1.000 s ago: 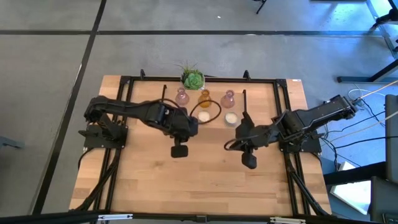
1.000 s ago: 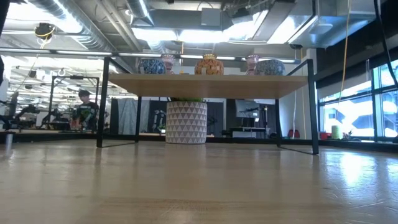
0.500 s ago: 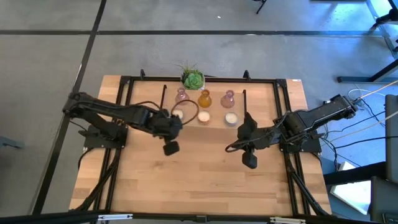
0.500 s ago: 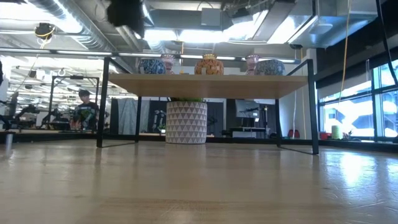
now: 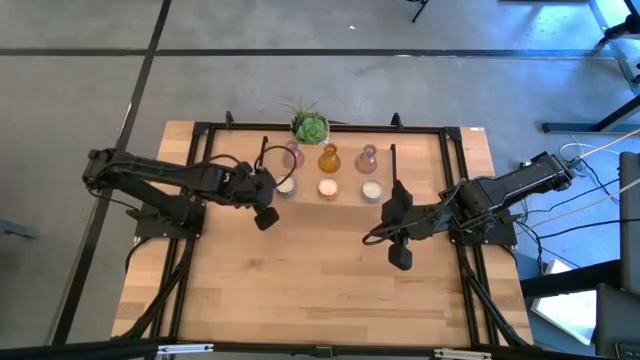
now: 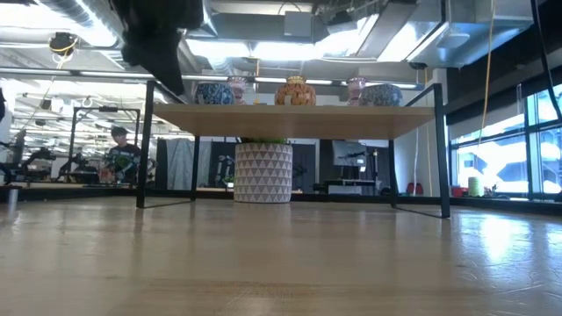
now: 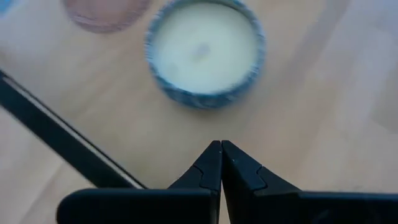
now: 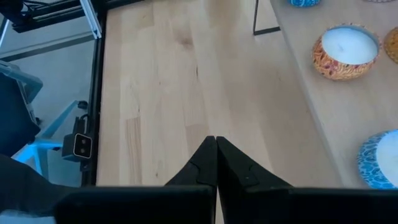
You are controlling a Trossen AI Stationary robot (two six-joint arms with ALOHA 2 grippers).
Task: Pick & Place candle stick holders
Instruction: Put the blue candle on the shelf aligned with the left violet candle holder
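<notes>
Since your left pincer [image 7: 221, 149] hangs shut and empty just short of the white candle holder [image 7: 203, 51] on the shelf by the worktop's far edge, open wide before descending.

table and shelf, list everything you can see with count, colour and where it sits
glass holders: three, two pinkish-purple and one amber, back row on the raised shelf
candle cups: three, cream-white tops, front row on the shelf
potted plant: one, green, behind the shelf's back edge
shelf: one, light wood on a black frame, far half of the table
left claw: shut, empty, near the left candle cup
right claw: shut, empty, over bare table
</notes>
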